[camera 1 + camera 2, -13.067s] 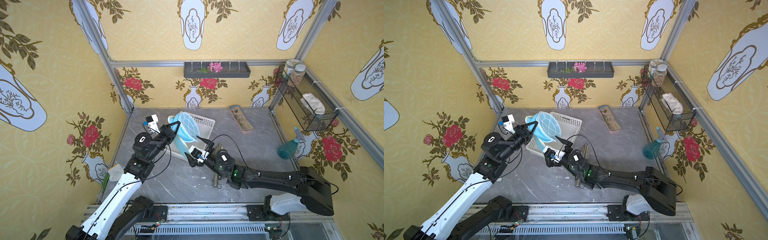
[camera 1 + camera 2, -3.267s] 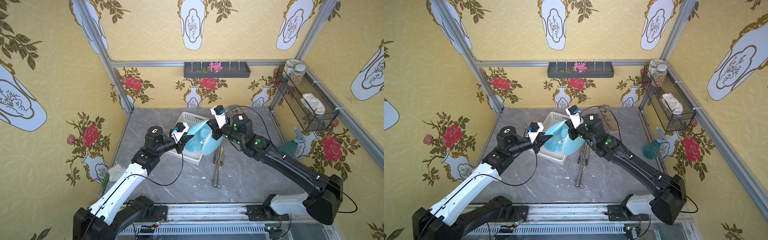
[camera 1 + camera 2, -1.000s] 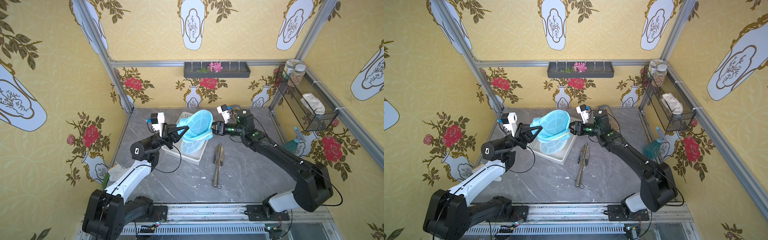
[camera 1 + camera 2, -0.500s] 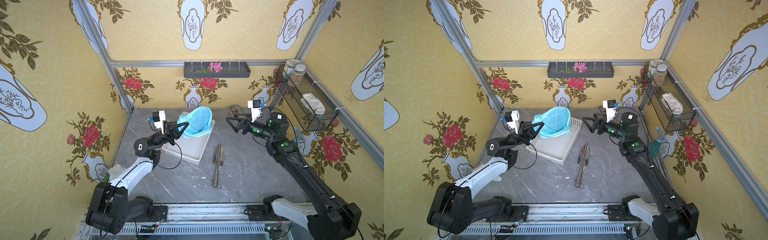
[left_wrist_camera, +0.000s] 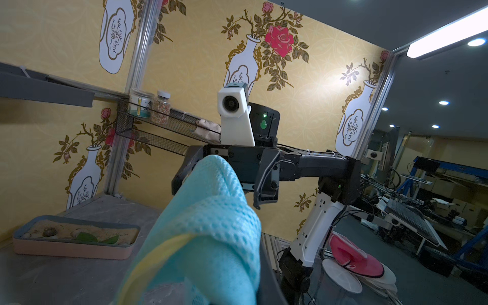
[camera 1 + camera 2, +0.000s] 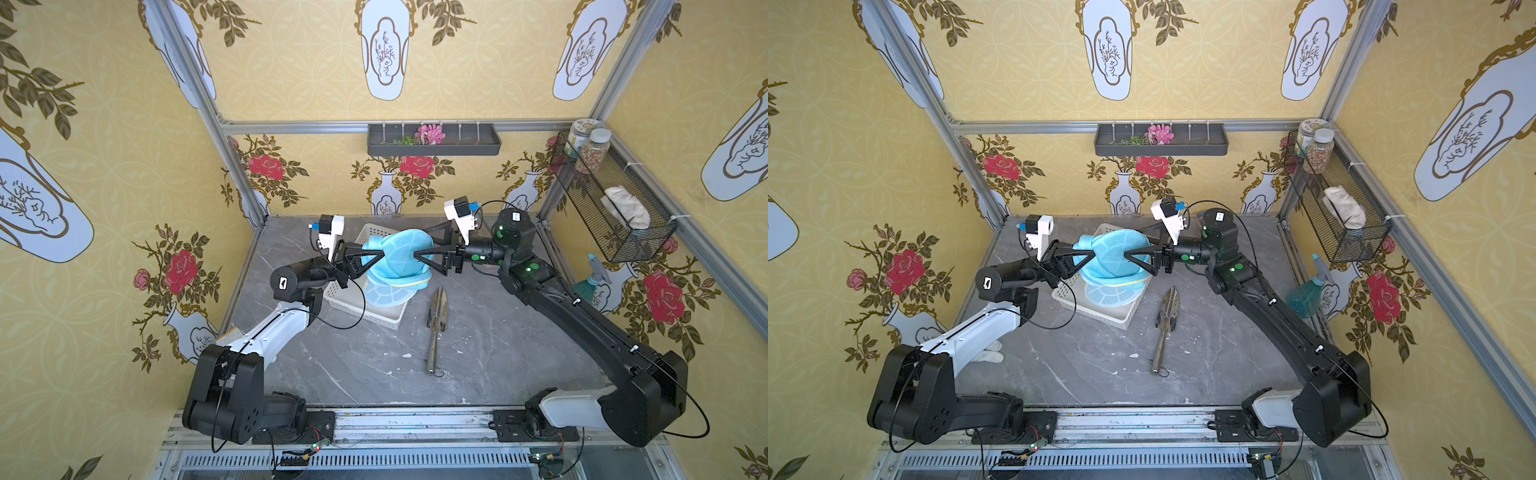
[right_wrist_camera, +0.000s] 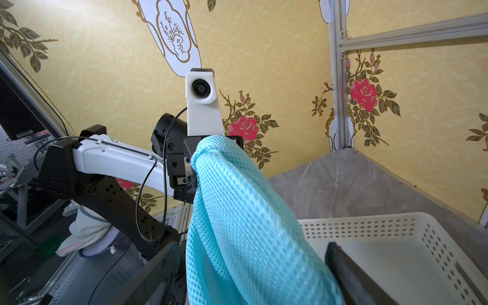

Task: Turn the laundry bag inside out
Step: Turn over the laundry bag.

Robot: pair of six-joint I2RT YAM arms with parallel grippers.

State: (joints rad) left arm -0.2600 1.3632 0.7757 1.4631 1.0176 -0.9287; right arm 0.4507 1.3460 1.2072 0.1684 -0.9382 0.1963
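Tabletop is lying open across its near half and right side, grey stone bare up to the front edge. White perforated basket is sitting left of centre toward the back, its near wall standing well clear of that edge. The laundry bag is hanging raised above the basket, its ribbed round face and yellow trim drooping over the basket's near right corner; contact there cannot be judged. A trowel is lying just right of the basket, apart from it. The left gripper is clamping a bunched fold of the mesh, fingers together on it. The right gripper is facing it from the opposite side, fingers standing apart with the mesh passing between them in the right wrist view. A jar on the wire shelf is carrying a printed label, too small to read.
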